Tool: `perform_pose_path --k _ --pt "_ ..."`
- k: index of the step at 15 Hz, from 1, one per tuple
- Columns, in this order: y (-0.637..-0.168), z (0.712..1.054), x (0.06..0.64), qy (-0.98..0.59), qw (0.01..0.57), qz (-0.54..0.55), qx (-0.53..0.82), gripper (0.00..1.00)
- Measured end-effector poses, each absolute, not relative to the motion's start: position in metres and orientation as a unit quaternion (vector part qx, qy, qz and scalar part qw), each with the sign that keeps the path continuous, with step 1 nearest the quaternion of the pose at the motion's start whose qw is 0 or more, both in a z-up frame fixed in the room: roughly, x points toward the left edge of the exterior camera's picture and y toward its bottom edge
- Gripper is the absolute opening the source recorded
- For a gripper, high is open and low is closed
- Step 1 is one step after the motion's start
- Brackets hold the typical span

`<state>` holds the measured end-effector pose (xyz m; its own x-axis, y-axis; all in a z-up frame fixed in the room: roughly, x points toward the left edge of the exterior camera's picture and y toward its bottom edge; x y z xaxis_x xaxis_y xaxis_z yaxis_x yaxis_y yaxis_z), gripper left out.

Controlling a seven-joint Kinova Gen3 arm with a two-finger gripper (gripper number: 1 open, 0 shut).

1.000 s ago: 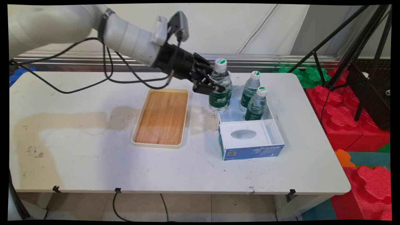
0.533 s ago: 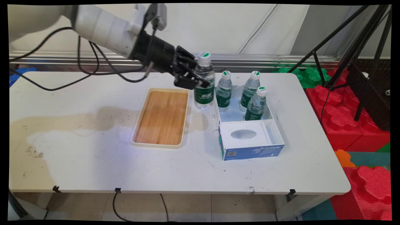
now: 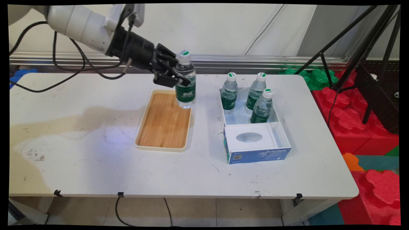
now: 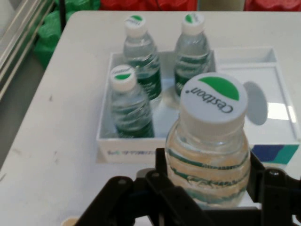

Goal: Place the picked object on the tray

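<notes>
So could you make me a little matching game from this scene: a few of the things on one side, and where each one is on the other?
Things:
1. held bottle
2. three bottles
3. tray
4. box

Places:
A. lying flat on the table, left of the box
B. standing inside the box's far compartment
C. clamped in the end effector, raised above the tray's far end
D. on the table's right half, blue front wall facing the camera

Pairs: 1-C, 2-B, 3-A, 4-D

A white table [image 3: 96, 159] bears a wooden tray [image 3: 164, 123] and a box [image 3: 255, 140].
</notes>
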<state>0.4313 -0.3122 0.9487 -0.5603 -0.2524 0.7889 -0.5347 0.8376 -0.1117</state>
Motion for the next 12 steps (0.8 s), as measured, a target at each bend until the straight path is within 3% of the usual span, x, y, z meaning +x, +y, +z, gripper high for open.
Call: perform_pose_path --k 12 --pt "-0.343 0.912 0.481 -0.866 0.386 0.198 0.248 0.0"
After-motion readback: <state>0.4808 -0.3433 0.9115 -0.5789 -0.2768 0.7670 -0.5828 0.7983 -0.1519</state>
